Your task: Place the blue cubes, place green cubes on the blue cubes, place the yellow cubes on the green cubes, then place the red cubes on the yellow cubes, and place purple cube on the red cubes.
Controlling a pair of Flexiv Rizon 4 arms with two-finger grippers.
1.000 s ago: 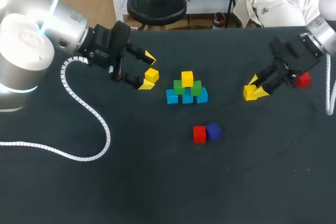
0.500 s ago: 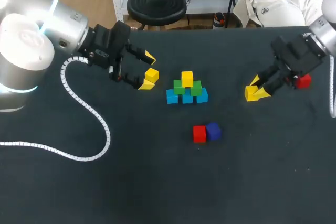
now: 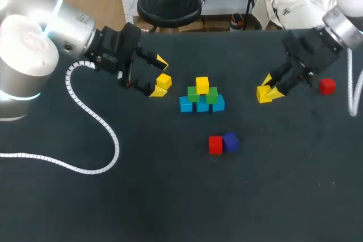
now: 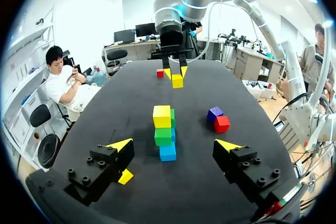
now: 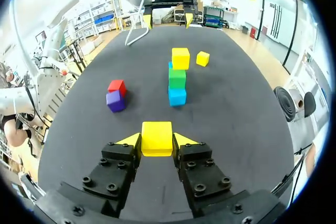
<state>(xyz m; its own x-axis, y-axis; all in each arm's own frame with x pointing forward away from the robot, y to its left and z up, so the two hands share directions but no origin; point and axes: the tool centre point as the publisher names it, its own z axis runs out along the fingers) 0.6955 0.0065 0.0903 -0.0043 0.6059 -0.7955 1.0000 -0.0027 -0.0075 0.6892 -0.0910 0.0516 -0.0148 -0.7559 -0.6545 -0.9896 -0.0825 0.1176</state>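
A small pyramid stands mid-table: blue cubes [image 3: 202, 105] at the base, green cubes [image 3: 194, 95] on them, one yellow cube [image 3: 202, 84] on top. My right gripper [image 3: 267, 90] is shut on a yellow cube [image 5: 156, 138], held above the table to the right of the pyramid. My left gripper [image 3: 159, 76] is open to the pyramid's left, and a loose yellow cube [image 3: 164, 81] lies on the table by its near fingertip [image 4: 119, 145]. A red cube [image 3: 215, 144] and a purple cube [image 3: 230, 141] touch each other in front of the pyramid. Another red cube [image 3: 326, 86] sits far right.
The left arm's white coiled cable [image 3: 96, 123] loops over the table's left part. The dark table [image 3: 181, 208] stretches wide toward the front edge.
My right gripper has carried its yellow cube leftward and slightly back, toward the pyramid and away from the far red cube, which now shows fully. The left arm has not moved.
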